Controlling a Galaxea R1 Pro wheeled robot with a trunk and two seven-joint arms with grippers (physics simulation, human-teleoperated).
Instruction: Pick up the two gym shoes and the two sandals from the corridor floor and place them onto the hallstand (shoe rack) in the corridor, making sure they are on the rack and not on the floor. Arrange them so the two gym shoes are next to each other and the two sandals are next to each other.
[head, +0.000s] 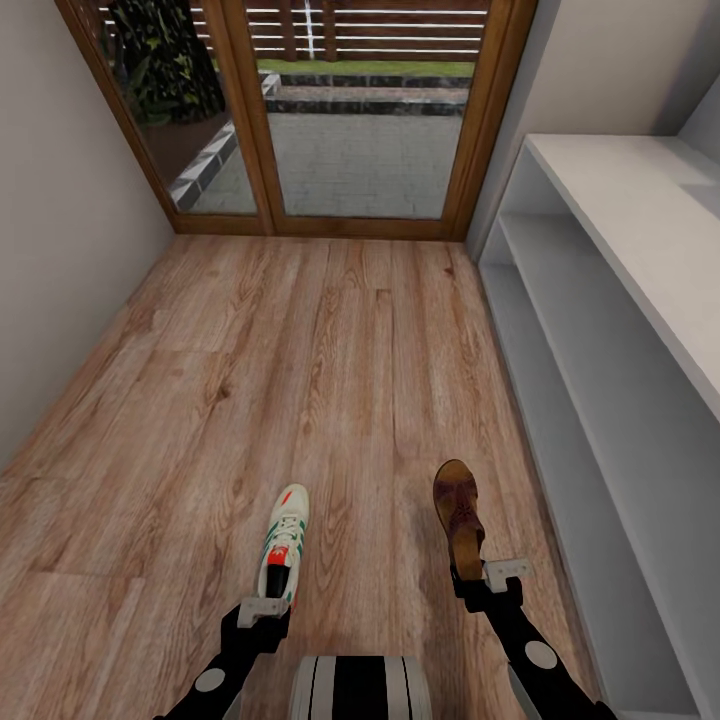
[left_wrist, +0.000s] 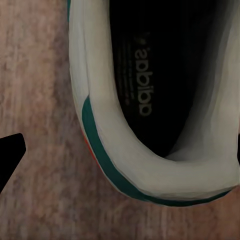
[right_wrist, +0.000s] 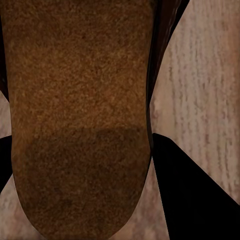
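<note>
One white gym shoe (head: 285, 540) with green stripes and an orange-red heel points forward over the corridor floor (head: 300, 360). My left gripper (head: 267, 602) is open around its heel end. Up close, the left wrist view has the shoe's white heel collar (left_wrist: 150, 170) with a green band and one black finger (left_wrist: 10, 157) beside it. One dark brown sandal (head: 458, 515) is upright, and my right gripper (head: 482, 577) is shut on its heel. The tan insole (right_wrist: 75, 125) sits between black fingers (right_wrist: 195, 195). The pale-grey hallstand (head: 610, 330) runs along the right wall.
A wood-framed glass door (head: 360, 120) closes the corridor's far end, with a paved yard behind it. A plain white wall (head: 60, 220) bounds the left side. Open wood floor stretches ahead between the wall and the shelf unit.
</note>
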